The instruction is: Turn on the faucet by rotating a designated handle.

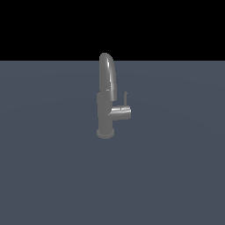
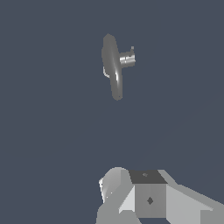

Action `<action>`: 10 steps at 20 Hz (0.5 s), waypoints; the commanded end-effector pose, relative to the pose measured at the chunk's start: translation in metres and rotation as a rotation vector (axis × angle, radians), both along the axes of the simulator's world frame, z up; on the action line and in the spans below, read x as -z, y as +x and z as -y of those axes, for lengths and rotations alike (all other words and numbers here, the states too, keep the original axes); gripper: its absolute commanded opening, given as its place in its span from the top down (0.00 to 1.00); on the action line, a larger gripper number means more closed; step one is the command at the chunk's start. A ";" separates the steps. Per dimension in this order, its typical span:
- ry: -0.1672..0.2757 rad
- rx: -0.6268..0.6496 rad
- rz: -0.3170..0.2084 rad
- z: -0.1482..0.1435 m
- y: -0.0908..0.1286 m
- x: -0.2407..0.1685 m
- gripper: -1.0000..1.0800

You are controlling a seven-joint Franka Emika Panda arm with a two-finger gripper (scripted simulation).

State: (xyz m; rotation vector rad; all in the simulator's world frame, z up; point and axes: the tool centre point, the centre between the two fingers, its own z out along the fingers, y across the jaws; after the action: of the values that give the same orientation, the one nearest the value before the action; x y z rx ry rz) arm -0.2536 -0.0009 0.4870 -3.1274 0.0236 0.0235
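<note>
One faucet (image 1: 107, 99) with one handle (image 1: 125, 98) is all we count, the faucet upright mid-worktop (image 1: 52, 176) and its thin lever standing up from the end of the side stub on the exterior view's right. We judge this the approach step: our tool (image 2: 144, 199) hangs well above and apart from the faucet, and we cannot tell how wide it stands. Next we must descend beside that lever and push it round.
</note>
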 end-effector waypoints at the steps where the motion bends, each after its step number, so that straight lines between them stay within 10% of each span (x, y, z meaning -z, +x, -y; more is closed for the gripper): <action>1: 0.000 0.000 0.000 0.000 0.000 0.000 1.00; 10: 0.023 0.024 -0.028 0.000 0.011 0.002 1.00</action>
State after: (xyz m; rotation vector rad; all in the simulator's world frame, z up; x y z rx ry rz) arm -0.2459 -0.0005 0.4859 -3.1099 0.0507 0.0544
